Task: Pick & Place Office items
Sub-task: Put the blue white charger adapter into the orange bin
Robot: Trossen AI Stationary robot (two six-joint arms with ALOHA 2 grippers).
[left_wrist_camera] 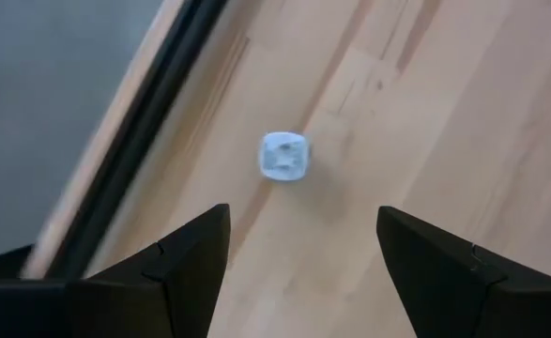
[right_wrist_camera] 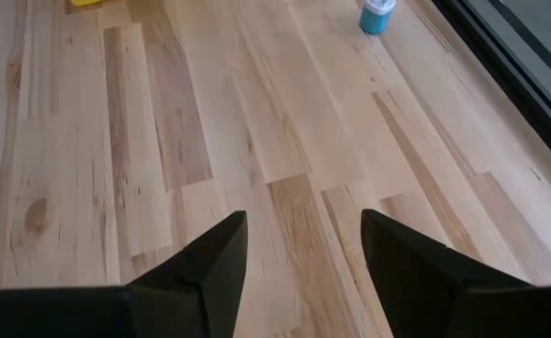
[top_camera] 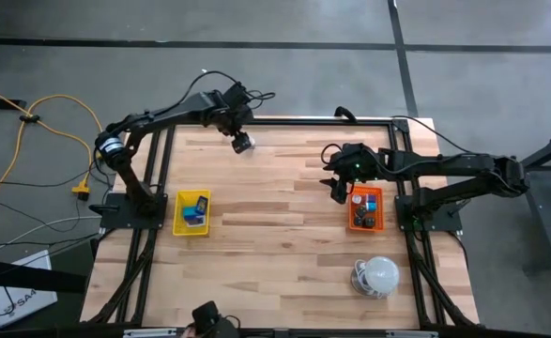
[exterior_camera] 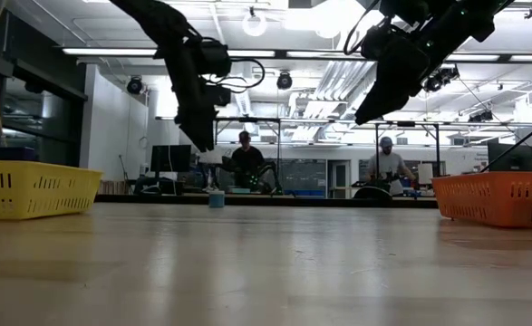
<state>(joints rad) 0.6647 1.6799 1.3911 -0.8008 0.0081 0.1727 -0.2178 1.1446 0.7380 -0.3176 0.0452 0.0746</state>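
Left gripper (left_wrist_camera: 303, 272) open above small white-blue piece (left_wrist_camera: 283, 157), apparently upright on end, right gripper (right_wrist_camera: 303, 263) open, empty

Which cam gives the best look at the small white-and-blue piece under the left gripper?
Left wrist view: the white-and-blue piece lies unobstructed on the wood ahead of the open left gripper. High view shows it tiny at the gripper tip. Low view shows it far off. Right wrist view catches it at the frame's edge.
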